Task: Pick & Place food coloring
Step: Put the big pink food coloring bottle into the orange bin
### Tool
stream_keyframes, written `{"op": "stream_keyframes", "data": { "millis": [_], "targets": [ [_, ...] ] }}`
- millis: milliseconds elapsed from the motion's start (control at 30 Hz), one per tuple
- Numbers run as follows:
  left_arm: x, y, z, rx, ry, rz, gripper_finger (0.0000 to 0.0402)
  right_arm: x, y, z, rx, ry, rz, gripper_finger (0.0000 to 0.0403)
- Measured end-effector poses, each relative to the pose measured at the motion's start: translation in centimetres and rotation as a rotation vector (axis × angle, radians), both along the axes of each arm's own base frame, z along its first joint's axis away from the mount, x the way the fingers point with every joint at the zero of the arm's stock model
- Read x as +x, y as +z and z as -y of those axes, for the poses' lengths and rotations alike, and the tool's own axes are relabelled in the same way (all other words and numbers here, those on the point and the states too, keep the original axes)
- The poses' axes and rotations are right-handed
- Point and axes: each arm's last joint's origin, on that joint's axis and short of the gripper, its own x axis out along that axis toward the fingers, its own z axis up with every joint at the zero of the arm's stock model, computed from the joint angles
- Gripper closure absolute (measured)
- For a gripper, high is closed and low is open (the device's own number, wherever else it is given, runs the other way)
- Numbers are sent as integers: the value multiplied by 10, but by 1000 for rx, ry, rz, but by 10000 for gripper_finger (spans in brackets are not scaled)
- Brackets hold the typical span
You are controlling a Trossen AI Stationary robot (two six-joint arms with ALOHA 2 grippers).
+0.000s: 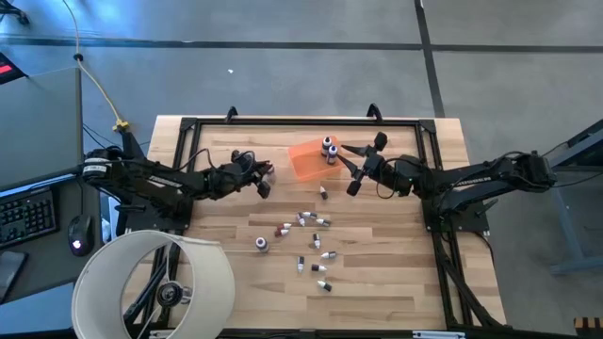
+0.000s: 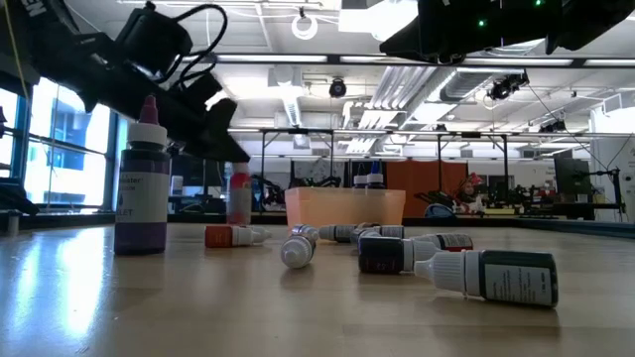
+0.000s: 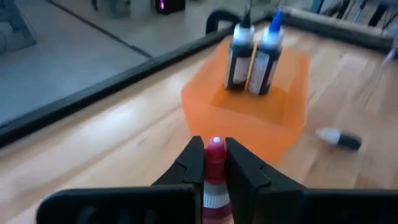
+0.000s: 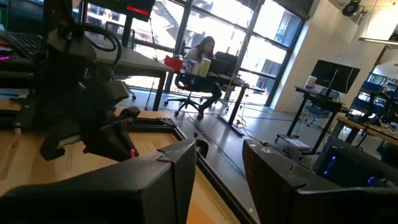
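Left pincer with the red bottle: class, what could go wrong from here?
1. The left pincer grips the red bottle only near its cap, so it might slip or swing.
2. Two bottles already stand in the orange tray; a careless drop could topple them.
3. The open right pincer waits beside the tray, so the arms could collide.

A grey floor [image 1: 283,66] crossed by dark seams surrounds the pale wooden desk [image 1: 377,282], while beyond it tall windows [image 4: 186,25] let daylight into an open workroom with white ceiling ducts [image 2: 397,79], monitors [image 4: 333,78] and a person [image 4: 202,53] seated at a far table.
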Motion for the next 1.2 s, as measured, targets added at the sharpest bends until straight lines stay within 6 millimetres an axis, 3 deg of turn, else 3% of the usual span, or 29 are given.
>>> {"op": "stream_keyframes", "data": {
  "millis": [333,533,700,800,967,1067,1200],
  "targets": [
    [46,73,-2,69,-191,143,373,-1,0,1,4,-51,0,277],
    [88,87,-7,89,-227,66,373,-1,0,2,7,-89,1,276],
    [131,75,-13,84,-226,20,373,-2,0,3,-14,-109,-19,276],
    [155,82,-18,106,-186,69,373,-5,-1,2,-82,-177,-100,277],
    [180,89,-25,134,-184,97,373,-16,0,-1,-103,-303,-181,277],
    [183,78,-30,119,-181,45,373,-24,4,-4,-91,-367,-191,277],
    [191,73,-40,100,-151,100,373,-38,9,-7,-55,-381,-198,277]
  ]
}}
